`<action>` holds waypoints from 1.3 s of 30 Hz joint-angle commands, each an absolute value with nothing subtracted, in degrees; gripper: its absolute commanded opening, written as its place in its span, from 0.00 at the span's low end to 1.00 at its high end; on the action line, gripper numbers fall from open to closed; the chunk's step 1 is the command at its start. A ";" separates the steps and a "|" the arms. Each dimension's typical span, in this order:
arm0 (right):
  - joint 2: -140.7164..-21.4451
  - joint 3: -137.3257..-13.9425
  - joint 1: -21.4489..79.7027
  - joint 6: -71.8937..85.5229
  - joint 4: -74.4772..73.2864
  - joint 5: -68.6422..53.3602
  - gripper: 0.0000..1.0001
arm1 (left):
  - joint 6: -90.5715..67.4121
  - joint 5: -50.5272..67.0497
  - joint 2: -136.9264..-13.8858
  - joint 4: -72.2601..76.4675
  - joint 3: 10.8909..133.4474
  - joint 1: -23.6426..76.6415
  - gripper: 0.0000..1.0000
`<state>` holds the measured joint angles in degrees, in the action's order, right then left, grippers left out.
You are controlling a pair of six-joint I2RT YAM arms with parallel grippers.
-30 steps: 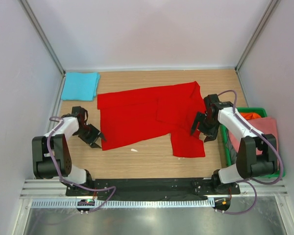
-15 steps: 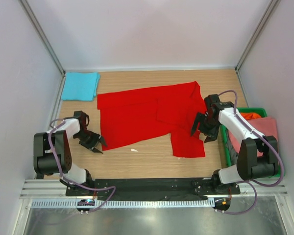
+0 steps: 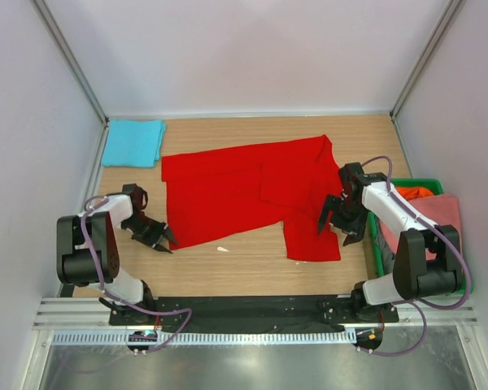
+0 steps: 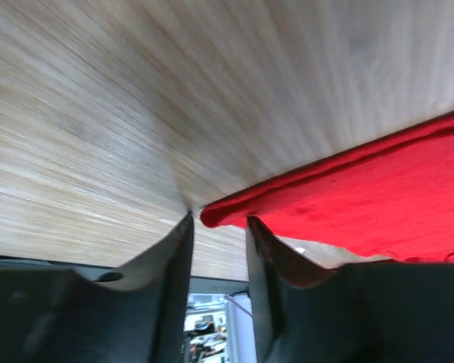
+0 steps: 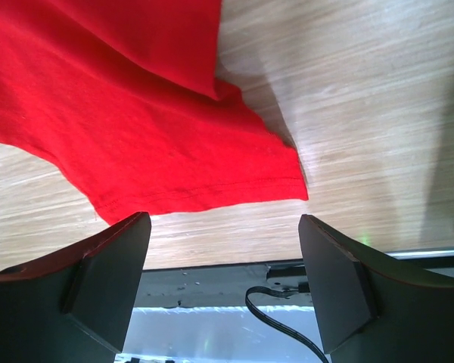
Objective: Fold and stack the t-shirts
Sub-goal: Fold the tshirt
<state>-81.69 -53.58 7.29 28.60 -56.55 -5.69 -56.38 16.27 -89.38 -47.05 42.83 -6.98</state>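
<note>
The red tee (image 3: 244, 191) lies spread flat between my two grippers, its long axis running left to right. One sleeve flap hangs off its near-right corner. A blue tee (image 3: 132, 142) sits folded off its far-left corner, and the crate (image 3: 376, 253) is just past its right edge.

What the next move turns on is the tee's near-left corner. In the left wrist view it points straight at the mouth of the left gripper (image 4: 218, 227), just beyond the fingertips (image 4: 178, 246). The gap there is narrow, and I judge it has hold of nothing yet. That arm is plainly the nearer one for this corner.

The right gripper (image 3: 335, 230) is spread wide and empty. It hangs over the hem of the sleeve flap, at the tee's near-right.

Compared with a second ago, the left gripper has slid nearward along the tee's left edge toward that corner. The right one has drifted slightly nearward. The tee itself has not shifted.
</note>
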 commanded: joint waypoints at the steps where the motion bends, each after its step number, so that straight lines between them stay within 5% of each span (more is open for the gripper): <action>1: -81.12 -53.09 7.21 27.86 -58.45 -5.63 0.85 | -54.49 10.29 -88.60 -45.61 44.64 -7.91 0.37; 6: -80.86 -51.68 7.21 28.04 -57.75 -6.06 0.84 | -55.63 9.84 -86.74 -44.92 43.07 -7.91 0.47; 13: -81.56 -49.92 7.21 29.09 -57.39 -3.69 0.85 | -56.78 12.22 -90.26 -40.17 41.66 -7.91 0.39; 22: -83.50 -48.87 7.21 30.24 -56.25 -2.37 0.85 | -55.11 9.32 -88.51 -41.21 42.71 -8.17 0.00; 31: -83.58 -46.14 7.21 31.55 -50.37 -1.15 0.65 | -52.12 8.96 -87.01 -42.01 45.18 -8.26 0.00; 39: -82.87 -48.42 7.12 31.38 -44.91 3.33 0.61 | -50.27 10.02 -86.48 -42.54 45.61 -8.17 0.00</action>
<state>-83.61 -46.35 7.29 31.46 -48.42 0.01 -51.90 12.03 -87.96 -44.03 44.12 -7.70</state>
